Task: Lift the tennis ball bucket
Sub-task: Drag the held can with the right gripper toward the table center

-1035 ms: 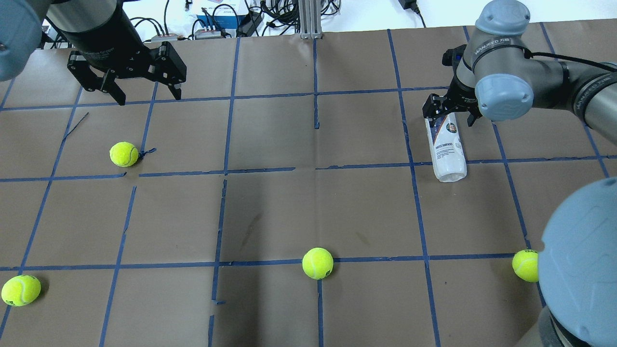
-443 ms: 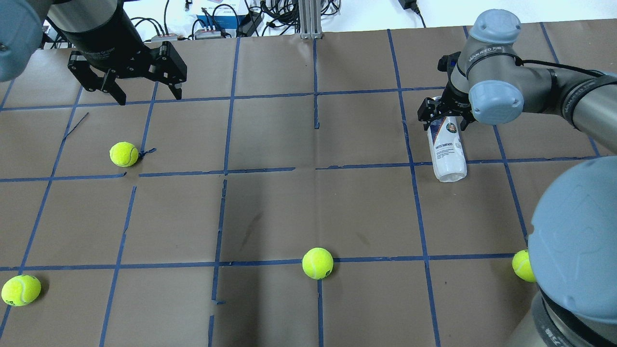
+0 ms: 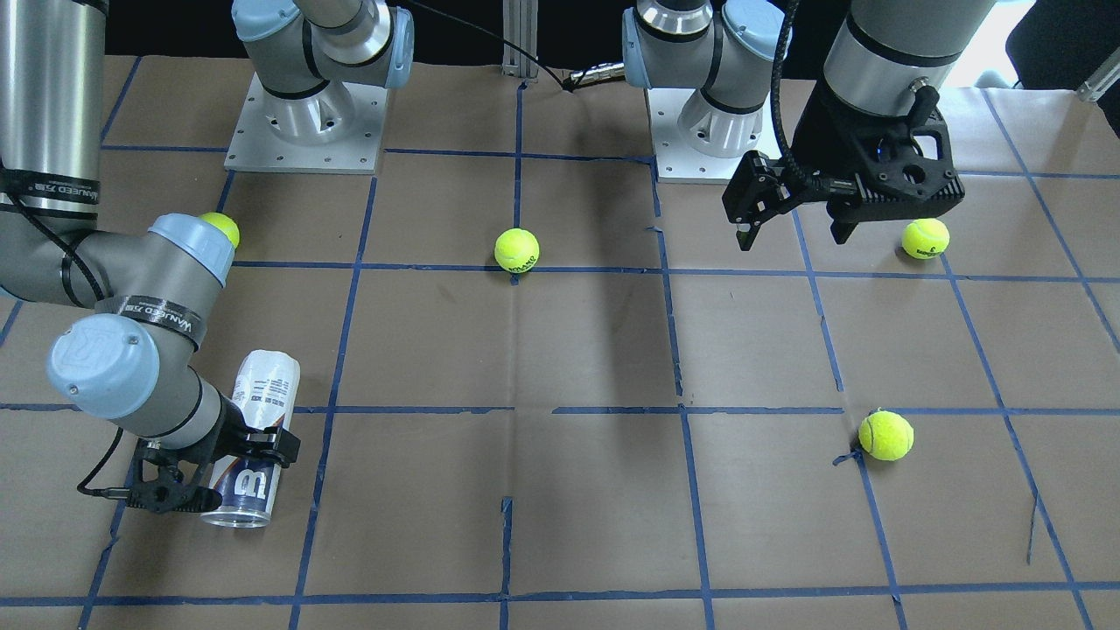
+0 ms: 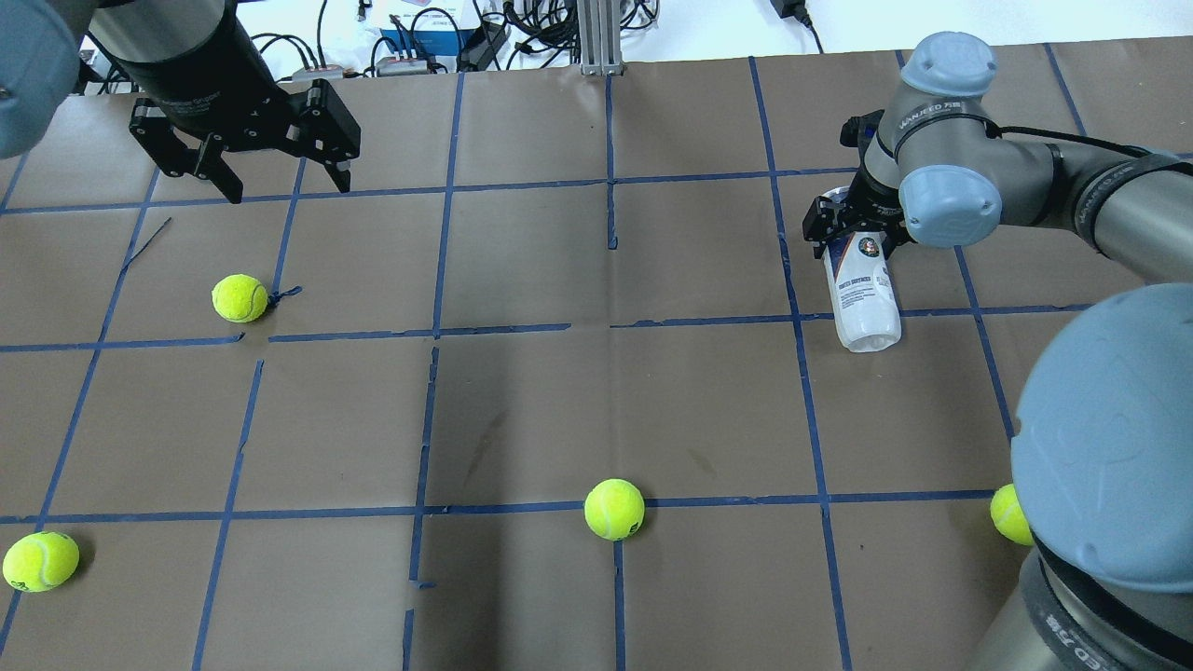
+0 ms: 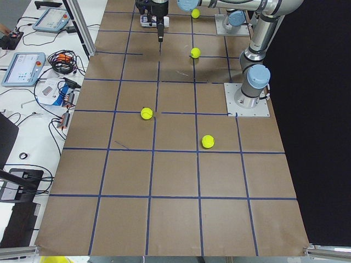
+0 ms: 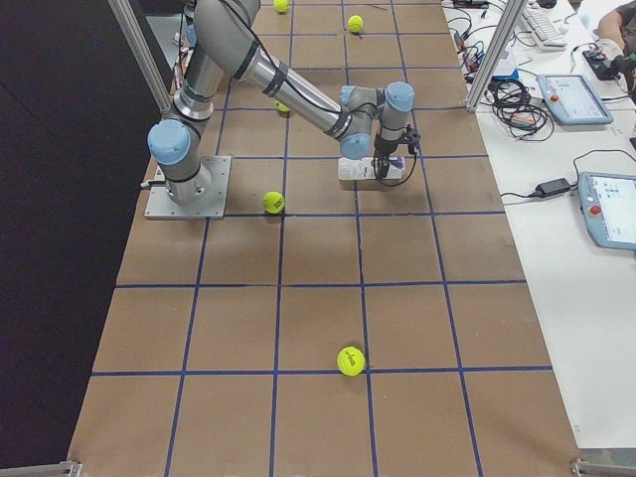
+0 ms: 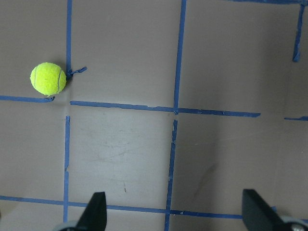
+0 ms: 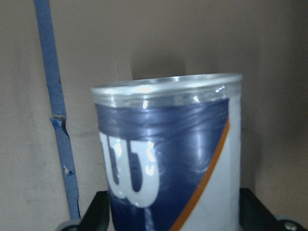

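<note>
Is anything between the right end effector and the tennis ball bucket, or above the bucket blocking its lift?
Nothing visible. The right end effector straddles one end of the lying tennis ball bucket, a finger on each side; nothing else is above it.

Five fuzzy yellow-green tennis balls lie well apart on the brown paper-covered tabletop (image 4: 522,410), which blue tape lines (image 4: 503,330) mark off in squares. One ball (image 4: 239,298) touches a curled tape end, another (image 4: 614,509) sits on a tape line mid-table, a third (image 4: 40,561) is at the near left edge, and a fourth (image 4: 1009,513) is partly hidden. Black cables (image 4: 410,37) tangle beyond the far edge, beside a silver aluminium post (image 4: 596,37).
</note>
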